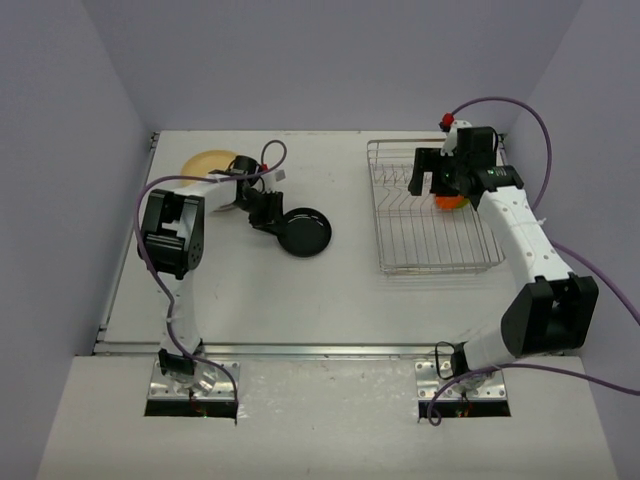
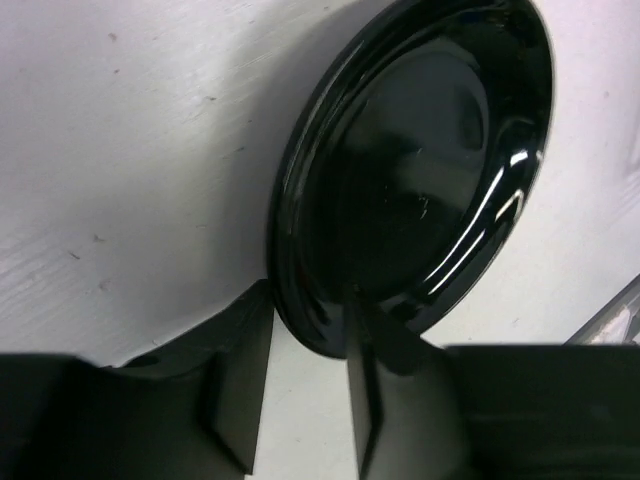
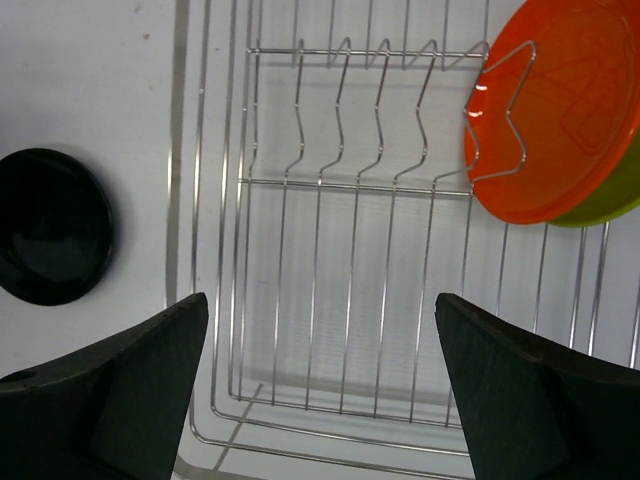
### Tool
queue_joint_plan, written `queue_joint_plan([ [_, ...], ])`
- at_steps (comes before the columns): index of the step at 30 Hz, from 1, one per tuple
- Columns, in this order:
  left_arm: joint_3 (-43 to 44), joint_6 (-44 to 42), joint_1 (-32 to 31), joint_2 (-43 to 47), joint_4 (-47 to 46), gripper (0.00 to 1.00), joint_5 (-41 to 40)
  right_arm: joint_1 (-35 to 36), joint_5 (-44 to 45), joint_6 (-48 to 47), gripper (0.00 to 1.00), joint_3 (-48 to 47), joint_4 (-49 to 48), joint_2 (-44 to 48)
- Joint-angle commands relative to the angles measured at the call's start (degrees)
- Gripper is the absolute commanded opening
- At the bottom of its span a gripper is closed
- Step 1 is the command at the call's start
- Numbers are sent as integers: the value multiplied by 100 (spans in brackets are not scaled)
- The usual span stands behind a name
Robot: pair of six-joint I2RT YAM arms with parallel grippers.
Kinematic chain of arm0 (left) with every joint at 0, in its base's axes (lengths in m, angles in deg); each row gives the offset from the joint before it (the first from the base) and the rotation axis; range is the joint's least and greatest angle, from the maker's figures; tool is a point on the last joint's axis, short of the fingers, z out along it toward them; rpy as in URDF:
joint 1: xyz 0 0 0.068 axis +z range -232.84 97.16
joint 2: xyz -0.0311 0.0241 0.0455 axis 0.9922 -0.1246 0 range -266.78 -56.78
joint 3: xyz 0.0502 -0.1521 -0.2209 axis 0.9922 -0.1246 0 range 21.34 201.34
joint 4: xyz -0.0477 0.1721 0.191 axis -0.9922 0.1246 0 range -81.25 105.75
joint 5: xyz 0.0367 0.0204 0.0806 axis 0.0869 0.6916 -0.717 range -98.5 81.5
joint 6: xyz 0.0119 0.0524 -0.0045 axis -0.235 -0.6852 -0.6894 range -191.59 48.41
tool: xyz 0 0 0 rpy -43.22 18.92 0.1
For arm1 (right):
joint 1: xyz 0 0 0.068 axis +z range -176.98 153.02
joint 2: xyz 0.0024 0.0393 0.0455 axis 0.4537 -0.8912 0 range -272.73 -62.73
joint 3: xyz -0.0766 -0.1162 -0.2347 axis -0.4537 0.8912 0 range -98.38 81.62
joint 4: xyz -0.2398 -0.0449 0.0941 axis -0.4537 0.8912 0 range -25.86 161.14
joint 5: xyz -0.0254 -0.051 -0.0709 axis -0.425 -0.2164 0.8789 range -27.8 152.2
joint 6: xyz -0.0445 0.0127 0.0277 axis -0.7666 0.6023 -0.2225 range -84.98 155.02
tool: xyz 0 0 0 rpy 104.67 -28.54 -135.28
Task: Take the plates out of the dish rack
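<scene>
The silver wire dish rack (image 1: 400, 255) stands at the right, also in the right wrist view (image 3: 262, 183). An orange plate (image 1: 450, 202) leans upright in it (image 3: 560, 120), with a lime green plate (image 3: 622, 190) just behind. My right gripper (image 1: 432, 185) hangs open and empty over the rack (image 3: 320, 300), left of those plates. A black plate (image 1: 305, 232) lies flat on the table left of the rack (image 2: 420, 180). My left gripper (image 1: 270, 218) is at its left rim (image 2: 310, 300), jaws apart, with the rim at the fingertips.
A cream-tan plate (image 1: 205, 163) lies at the back left, partly under my left arm. The black plate also shows in the right wrist view (image 3: 50, 225). Purple walls close in the table on three sides.
</scene>
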Motion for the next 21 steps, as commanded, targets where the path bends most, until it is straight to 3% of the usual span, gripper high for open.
queue_joint_plan([
  [1, 218, -12, 23, 17, -53, 36, -309, -135, 585, -226, 93, -308, 2, -169],
  [7, 378, -22, 23, 293, -27, 40, -636, -196, 1161, -479, 88, -565, -12, -410],
  [16, 868, -161, -244, 1668, 31, 46, -1215, -296, 2425, -787, 59, -1212, -109, -1215],
  [21, 886, -371, -528, 2463, 41, 50, -1720, -389, 2507, -775, 49, -1567, -183, -1711],
])
